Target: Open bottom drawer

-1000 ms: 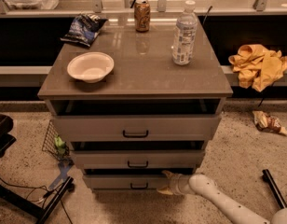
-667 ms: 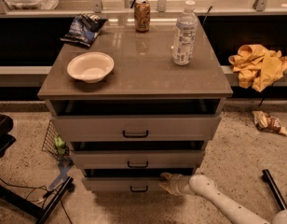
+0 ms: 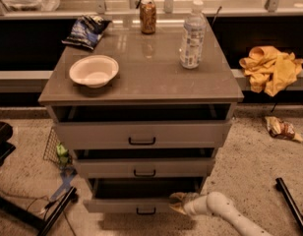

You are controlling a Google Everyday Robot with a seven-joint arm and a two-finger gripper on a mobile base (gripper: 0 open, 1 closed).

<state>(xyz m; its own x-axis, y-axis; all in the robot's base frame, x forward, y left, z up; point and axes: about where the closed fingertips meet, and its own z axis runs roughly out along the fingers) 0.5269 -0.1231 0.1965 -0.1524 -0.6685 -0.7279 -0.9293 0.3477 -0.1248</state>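
Observation:
A grey cabinet (image 3: 141,90) holds three stacked drawers. The bottom drawer (image 3: 117,205) is the lowest and shallowest front, with a small black bar handle (image 3: 145,211). It stands pulled out, with a dark gap above its front. My gripper (image 3: 177,203) sits at the right end of that drawer front, low near the floor, on a white arm (image 3: 225,213) that comes in from the bottom right. The top drawer (image 3: 141,134) and the middle drawer (image 3: 144,167) also stand slightly out.
On the cabinet top are a white bowl (image 3: 94,71), a water bottle (image 3: 192,35), a soda can (image 3: 148,16) and a chip bag (image 3: 87,29). A yellow cloth (image 3: 270,68) lies on the right ledge. A wrapper (image 3: 281,128), a black bar (image 3: 291,203) and cables (image 3: 48,208) lie on the floor.
The bottom drawer has slid further out toward the camera, and my gripper has moved with its right end.

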